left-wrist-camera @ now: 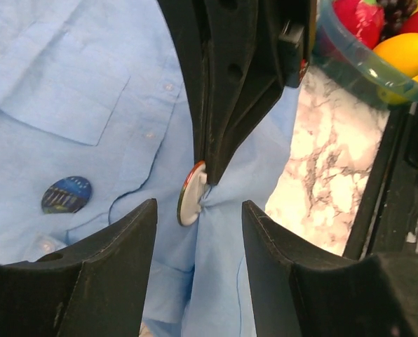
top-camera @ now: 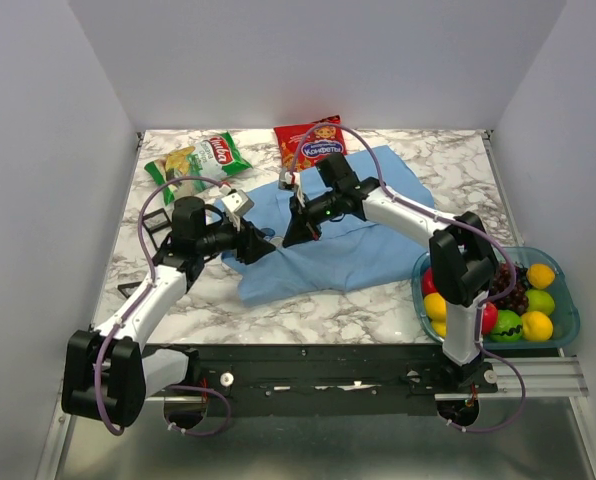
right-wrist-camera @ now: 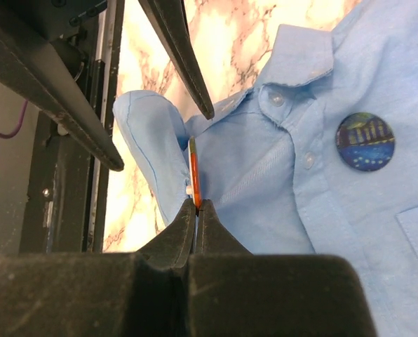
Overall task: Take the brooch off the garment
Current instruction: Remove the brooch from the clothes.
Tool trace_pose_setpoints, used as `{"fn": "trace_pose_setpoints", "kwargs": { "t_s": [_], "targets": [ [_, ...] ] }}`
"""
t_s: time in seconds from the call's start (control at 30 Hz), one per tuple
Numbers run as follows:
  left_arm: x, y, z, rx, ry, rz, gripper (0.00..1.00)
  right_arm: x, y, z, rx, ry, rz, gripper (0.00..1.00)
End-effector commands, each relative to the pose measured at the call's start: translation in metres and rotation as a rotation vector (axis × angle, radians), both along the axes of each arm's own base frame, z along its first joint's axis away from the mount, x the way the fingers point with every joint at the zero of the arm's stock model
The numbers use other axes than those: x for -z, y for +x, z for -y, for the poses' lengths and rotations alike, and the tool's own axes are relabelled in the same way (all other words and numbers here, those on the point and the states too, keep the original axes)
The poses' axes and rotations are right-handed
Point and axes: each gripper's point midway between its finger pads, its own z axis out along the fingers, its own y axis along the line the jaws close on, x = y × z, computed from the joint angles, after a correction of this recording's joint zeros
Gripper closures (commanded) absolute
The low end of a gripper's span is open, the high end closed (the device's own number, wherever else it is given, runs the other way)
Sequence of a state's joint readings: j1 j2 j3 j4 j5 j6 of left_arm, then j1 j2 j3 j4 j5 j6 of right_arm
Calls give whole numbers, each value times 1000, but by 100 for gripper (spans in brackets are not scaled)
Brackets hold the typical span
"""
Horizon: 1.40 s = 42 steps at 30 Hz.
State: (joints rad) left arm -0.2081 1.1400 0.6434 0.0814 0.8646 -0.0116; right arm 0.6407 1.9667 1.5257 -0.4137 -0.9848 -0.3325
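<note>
**Two badges on the shirt, right pincer is on the red-rimmed one**

Step in hand, as I read it: the pull-off.

- **Right pincer** [right-wrist-camera: 196, 203]: fully closed. Its tips pinch the edge of a red-rimmed badge [right-wrist-camera: 194, 168] that stands edge-on to the right wrist camera. A fold of the light blue shirt [right-wrist-camera: 265, 210] is tented up around it. The badge looks not yet free, since the left wrist view shows cloth bunched right at its back.
- **Left pincer** [left-wrist-camera: 198, 210]: partly open and holding nothing. It has one finger on each side of the raised fold, just below the badge. I can't tell whether either finger brushes the cloth.
- **Dark blue brooch** [right-wrist-camera: 365, 141]: lies flat on the shirt front, beside the placket buttons and near the chest pocket [right-wrist-camera: 416, 242]. It is apart from both pincers and nothing touches it.
- The shirt is spread on the marble surface [top-camera: 308, 315].

Next move, my judgement:
- The left pincer should close on the fold close under the badge to anchor the cloth.
- The right pincer then draws straight away from the fabric. Without the anchor the shirt will likely just lift along with it.
- If the blue one is the target, the right pincer has to let go and re-aim toward the pocket side.
</note>
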Motion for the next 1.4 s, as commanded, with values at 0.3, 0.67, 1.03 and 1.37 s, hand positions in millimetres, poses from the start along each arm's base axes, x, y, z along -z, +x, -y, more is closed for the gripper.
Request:
{"fn": "trace_pose_setpoints", "kwargs": {
  "t_s": [0.3,0.67,1.03,1.37],
  "targets": [
    [-3,40,-32,-238,88,116,40,-26,19,-6,12,29,163,99],
    [9,25,-4,-90,-43,-61,41,-25,20,-8,84,21,79,99],
    [19,30,3,-71,-74,-122,46,-22,22,-7,105,9,70,100],
    [19,39,7,-92,-122,-164,52,-21,21,-8,106,11,65,100]
  ]
}}
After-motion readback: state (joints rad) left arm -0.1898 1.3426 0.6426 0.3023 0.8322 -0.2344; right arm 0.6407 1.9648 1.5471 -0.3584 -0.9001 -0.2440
